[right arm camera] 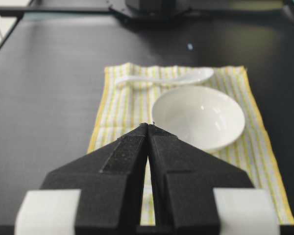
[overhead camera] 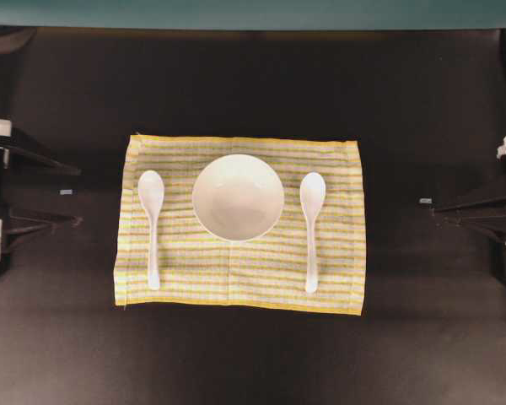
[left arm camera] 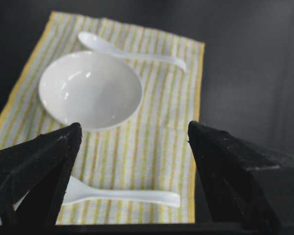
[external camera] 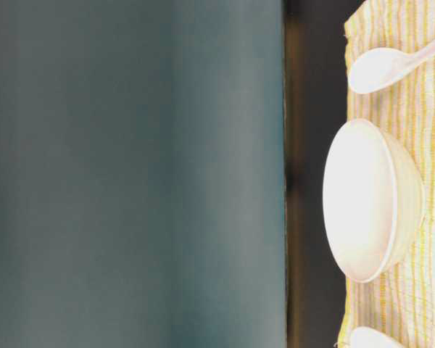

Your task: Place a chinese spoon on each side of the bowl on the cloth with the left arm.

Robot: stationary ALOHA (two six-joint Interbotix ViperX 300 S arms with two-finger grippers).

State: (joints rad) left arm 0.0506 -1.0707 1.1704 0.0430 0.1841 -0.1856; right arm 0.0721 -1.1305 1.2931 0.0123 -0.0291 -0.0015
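Lying parallel, both spoons (overhead camera: 151,225) (overhead camera: 311,228) flank the bowl (overhead camera: 238,197), handles toward the cloth's (overhead camera: 337,278) near edge.

Matte black wedge-shaped tool fingers (right arm camera: 122,166), white tape patches (right arm camera: 48,211) near their bases

- I see the cloth (overhead camera: 244,278) lying flat on the dark table (overhead camera: 253,93): a rectangle of thin yellow, white and greenish stripes with a yellow edge.
- The bowl (overhead camera: 238,197) is glossy white, round, upright and empty, sitting on the cloth's middle toward its far edge.
- The left spoon (overhead camera: 151,221) is white ceramic, lying on the cloth just beside the bowl, scoop toward the far edge, handle toward the near one.
- The right spoon (overhead camera: 311,226) mirrors it on the bowl's other side, same direction, also apart from the bowl.
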